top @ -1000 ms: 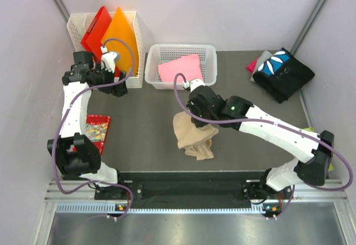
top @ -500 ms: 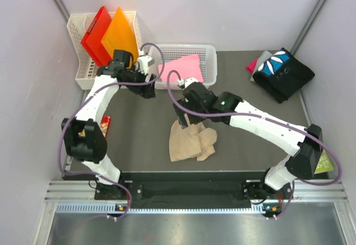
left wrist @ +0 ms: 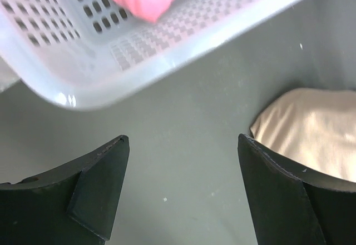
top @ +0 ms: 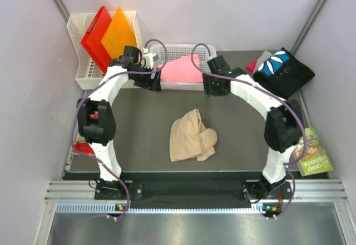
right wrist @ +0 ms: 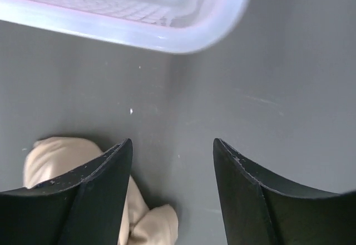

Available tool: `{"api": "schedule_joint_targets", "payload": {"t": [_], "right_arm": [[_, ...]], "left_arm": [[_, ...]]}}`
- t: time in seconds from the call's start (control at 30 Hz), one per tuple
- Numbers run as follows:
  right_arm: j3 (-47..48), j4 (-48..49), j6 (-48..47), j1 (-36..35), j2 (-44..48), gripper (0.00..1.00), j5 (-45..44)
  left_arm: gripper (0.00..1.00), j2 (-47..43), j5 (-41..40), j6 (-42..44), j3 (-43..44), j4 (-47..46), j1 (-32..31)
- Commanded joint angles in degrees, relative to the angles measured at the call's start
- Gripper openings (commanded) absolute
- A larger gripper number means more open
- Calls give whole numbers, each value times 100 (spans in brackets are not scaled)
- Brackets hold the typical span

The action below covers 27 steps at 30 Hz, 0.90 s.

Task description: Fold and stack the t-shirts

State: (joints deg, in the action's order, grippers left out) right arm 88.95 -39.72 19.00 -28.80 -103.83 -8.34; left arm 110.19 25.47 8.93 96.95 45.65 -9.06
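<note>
T-shirts partly dealt with, by the look of it. Toward the far right corner of the worktop (top: 139, 120), a folded pile: black t-shirt (top: 285, 75) with blue-and-white print on top, slivers of grey t-shirt (top: 267, 55) and magenta t-shirt (top: 252, 66) showing under its left side. Probably the stack so far.

Tan t-shirt (top: 192, 141) in the middle of the worktop, somewhat toward the near edge. Bunched and rumpled, not folded, touched by neither arm.

Pink t-shirt (top: 181, 70) lying in the white basket (top: 183, 49) at the far edge, about midway along. Fairly flat; whether properly folded, hard to tell.

Left gripper (left wrist: 181, 145) poised by the basket's near left corner, jaws wide apart, nothing between them. Right gripper (right wrist: 172, 145) by the basket's near right corner, jaws likewise parted and empty, bare worktop beneath.

Left to do, as judged: spread and fold the tan one, take out and check or fold the pink one, carry both to the pile at the far right corner. Two garments at least outstanding, so well short of finished.
</note>
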Motion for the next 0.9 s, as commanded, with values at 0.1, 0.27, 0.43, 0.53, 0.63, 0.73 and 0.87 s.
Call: {"api": "schedule_joint_targets", "payload": {"t": [0.1,0.27,0.43,0.53,0.63,0.73,0.87], "right_arm": [[1019,17,-187,102,-997,59,359],[1326,0,-187,243,-1306,59,438],[1721,-70,-222,375,-1613,58,509],[1950,-158,-257,454,-1807,58,535],[2205,-264,-327,515,-2000,58,553],[2399,-299,-362,577,-2132,58,570],[2610,-317,-380,612,-2290,58,632]], "left_arm": [[83,503,-104,-155,685,-188,-26],[83,731,-183,-172,782,-214,-26],[83,1100,-332,-181,1054,-188,-26],[83,1293,-385,-198,1300,-162,-26],[83,1470,-394,-199,1537,-83,-26],[83,1514,-412,-137,1678,-21,-26],[83,1339,-447,3,1504,-30,-26]]}}
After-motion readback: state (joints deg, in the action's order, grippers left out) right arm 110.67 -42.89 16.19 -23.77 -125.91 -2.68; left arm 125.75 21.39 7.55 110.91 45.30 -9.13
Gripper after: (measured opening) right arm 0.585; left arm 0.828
